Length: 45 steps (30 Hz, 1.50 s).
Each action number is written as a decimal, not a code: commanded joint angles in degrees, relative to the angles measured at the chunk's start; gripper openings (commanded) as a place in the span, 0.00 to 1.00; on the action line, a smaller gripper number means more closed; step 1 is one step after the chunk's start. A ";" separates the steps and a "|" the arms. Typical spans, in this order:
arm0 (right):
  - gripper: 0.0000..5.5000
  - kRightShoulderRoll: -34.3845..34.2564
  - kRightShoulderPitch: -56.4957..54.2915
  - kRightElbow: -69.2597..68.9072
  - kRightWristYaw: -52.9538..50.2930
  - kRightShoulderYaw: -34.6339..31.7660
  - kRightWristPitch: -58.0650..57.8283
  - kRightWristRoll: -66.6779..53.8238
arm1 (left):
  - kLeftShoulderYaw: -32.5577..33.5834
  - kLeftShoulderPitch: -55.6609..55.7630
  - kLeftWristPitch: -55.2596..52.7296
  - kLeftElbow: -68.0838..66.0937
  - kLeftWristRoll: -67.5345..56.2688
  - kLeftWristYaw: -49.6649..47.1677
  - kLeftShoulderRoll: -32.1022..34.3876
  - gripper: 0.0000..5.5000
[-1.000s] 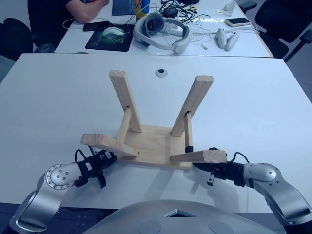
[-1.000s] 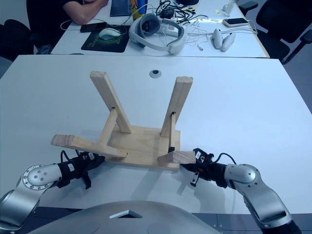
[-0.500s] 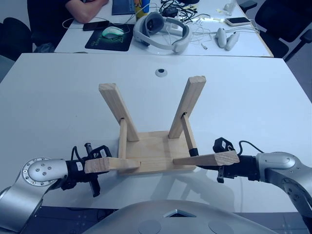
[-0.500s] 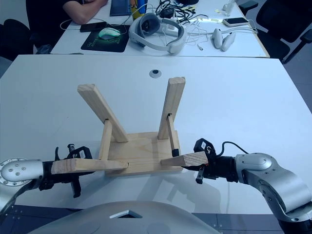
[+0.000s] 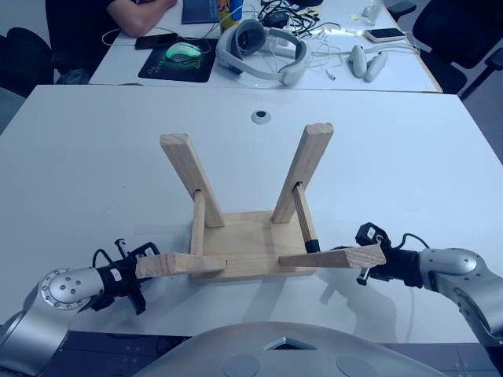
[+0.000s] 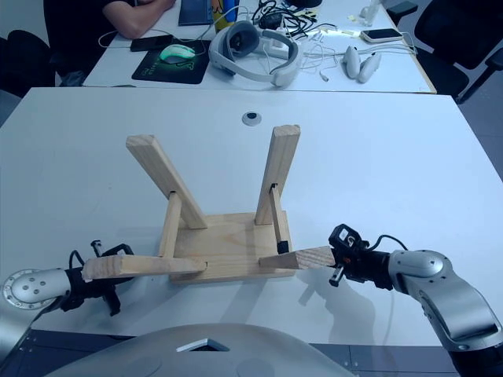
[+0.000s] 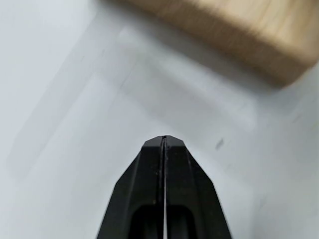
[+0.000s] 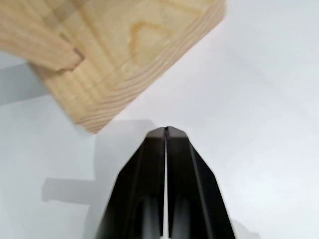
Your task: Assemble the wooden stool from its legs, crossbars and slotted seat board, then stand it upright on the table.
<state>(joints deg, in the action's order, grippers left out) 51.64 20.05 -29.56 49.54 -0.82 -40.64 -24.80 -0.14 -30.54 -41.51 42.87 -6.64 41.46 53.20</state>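
**Stool** (image 5: 250, 243): upside down between the 2 sets of fingers, seat (image 5: 251, 236) flat on the bench (image 5: 94, 157). 4 legs splay upward. 2 crossbars (image 5: 199, 224) show, each joining a near leg to a far one.

**Left arm** (image 5: 63, 290): low over the near bench edge, forearm running toward the stool. Left fingers (image 7: 174, 164) are clenched on nothing, tips pressed together. The near left corner of the seat lies just ahead of the tips and apart from them.

**Right arm** (image 5: 452, 267): low over the bench, forearm pointing inward at the stool. Right fingers (image 8: 177, 149) are clenched and hold nothing. The near right corner of the seat lies just ahead of the tips, a sliver of bench between.

**Far legs** (image 5: 302, 169): well beyond both sets of fingers.
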 commanded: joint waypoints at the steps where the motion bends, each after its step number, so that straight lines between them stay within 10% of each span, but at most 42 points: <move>1: 0.00 0.29 0.57 -1.79 0.31 1.97 -0.27 0.36 | -4.40 1.34 -1.09 0.04 0.67 -1.47 -1.87 0.00; 18: 0.00 -5.58 -2.79 -0.25 -4.50 11.64 -0.95 4.11 | -9.48 5.83 -5.27 1.71 -0.67 -0.90 -0.78 0.00; 45: 0.00 -6.95 -7.61 -7.40 -2.01 1.18 -16.82 -14.24 | 2.51 16.99 -17.30 7.46 -18.37 2.98 -3.74 0.00</move>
<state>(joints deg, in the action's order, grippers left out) 46.18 15.13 -34.32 45.93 0.91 -57.83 -34.63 2.80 -15.28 -59.75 47.62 -20.69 42.40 50.42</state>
